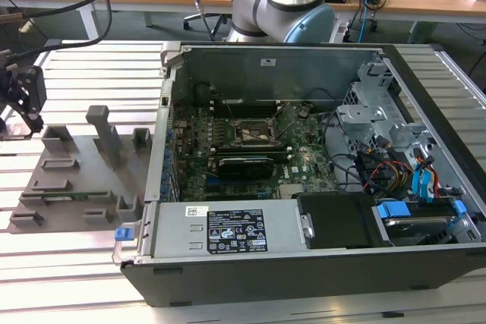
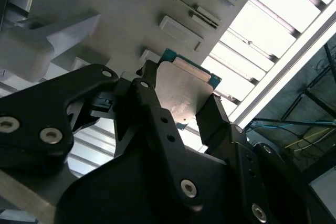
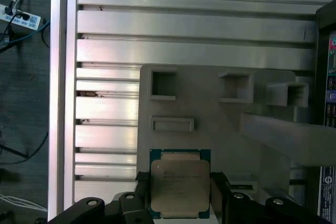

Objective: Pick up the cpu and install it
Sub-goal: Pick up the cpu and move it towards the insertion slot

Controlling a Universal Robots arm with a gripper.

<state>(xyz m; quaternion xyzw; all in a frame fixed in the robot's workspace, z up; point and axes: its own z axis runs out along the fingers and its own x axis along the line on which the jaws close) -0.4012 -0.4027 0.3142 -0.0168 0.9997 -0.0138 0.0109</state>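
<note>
The cpu (image 3: 179,182), a flat square chip with a pale metal top and a green rim, sits between my gripper's (image 3: 179,190) two black fingers. In the second wrist view the cpu (image 2: 184,90) shows the same way, with the gripper (image 2: 181,106) shut on two of its opposite edges. Both wrist views show it over the grey fixture plate (image 3: 210,124). In the exterior view the gripper (image 1: 23,100) hangs at the far left, above that plate (image 1: 76,180). The dark socket frame (image 1: 254,133) lies on the motherboard inside the open computer case (image 1: 304,263), well to the exterior view's right of the gripper.
Raised grey blocks (image 1: 104,134) and pockets stand on the fixture plate. The slatted aluminium table (image 1: 76,263) carries both plate and case. Cables and drive cages (image 1: 387,149) crowd the case's right side. The arm's base (image 1: 285,5) stands behind the case.
</note>
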